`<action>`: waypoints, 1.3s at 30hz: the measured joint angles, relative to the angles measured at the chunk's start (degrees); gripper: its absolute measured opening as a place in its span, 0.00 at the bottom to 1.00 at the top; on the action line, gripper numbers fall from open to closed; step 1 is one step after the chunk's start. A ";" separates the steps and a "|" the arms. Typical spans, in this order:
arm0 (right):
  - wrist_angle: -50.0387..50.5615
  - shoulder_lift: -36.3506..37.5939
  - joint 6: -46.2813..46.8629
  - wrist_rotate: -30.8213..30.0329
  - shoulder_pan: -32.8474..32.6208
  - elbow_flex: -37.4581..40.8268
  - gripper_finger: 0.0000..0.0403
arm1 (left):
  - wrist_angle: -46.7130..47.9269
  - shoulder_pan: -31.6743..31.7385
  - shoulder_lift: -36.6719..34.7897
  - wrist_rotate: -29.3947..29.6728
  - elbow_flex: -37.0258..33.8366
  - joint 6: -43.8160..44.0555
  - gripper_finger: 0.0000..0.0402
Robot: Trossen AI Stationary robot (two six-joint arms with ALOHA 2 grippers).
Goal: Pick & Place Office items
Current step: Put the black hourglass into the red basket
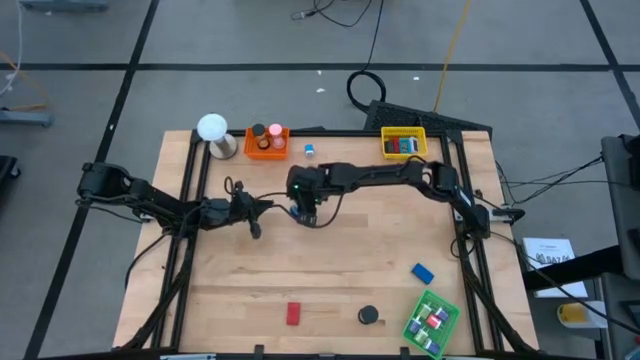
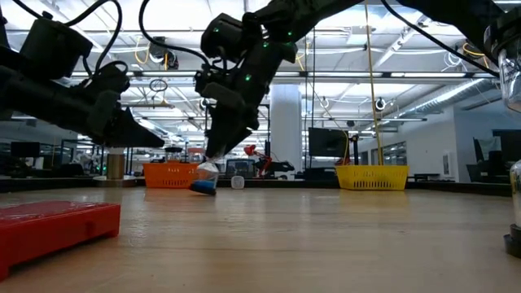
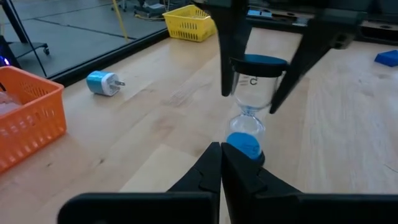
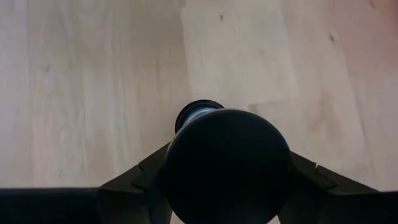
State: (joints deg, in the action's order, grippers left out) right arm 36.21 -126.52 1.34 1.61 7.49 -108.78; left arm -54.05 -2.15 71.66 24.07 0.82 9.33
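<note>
Wooden tabletop (image 1: 330,270) carried trays at its edges for sorting small office pieces. Near its middle the right gripper (image 3: 255,93) grasped an hourglass (image 3: 250,106) by its upper bulb, upright with its base low over the wood, and was opening to set it down. Left gripper (image 3: 221,168) waited beside it, clenched and empty. Red block (image 1: 293,314) lay unsorted near the front.

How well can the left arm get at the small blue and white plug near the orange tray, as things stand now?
Probably yes. The left gripper, shut and empty, sits mid-table, and bare wood lies between it and the plug. The right gripper, opening around the hourglass, stands to one side of that path.
</note>
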 joint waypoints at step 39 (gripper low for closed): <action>-38.56 45.93 2.72 -10.60 -4.86 58.12 0.04 | 95.58 9.06 -2.86 -16.82 54.82 2.59 0.29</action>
State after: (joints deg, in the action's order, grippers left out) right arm -2.34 -80.58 4.05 -8.99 2.63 -50.66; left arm 41.53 6.90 68.80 7.25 55.64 11.93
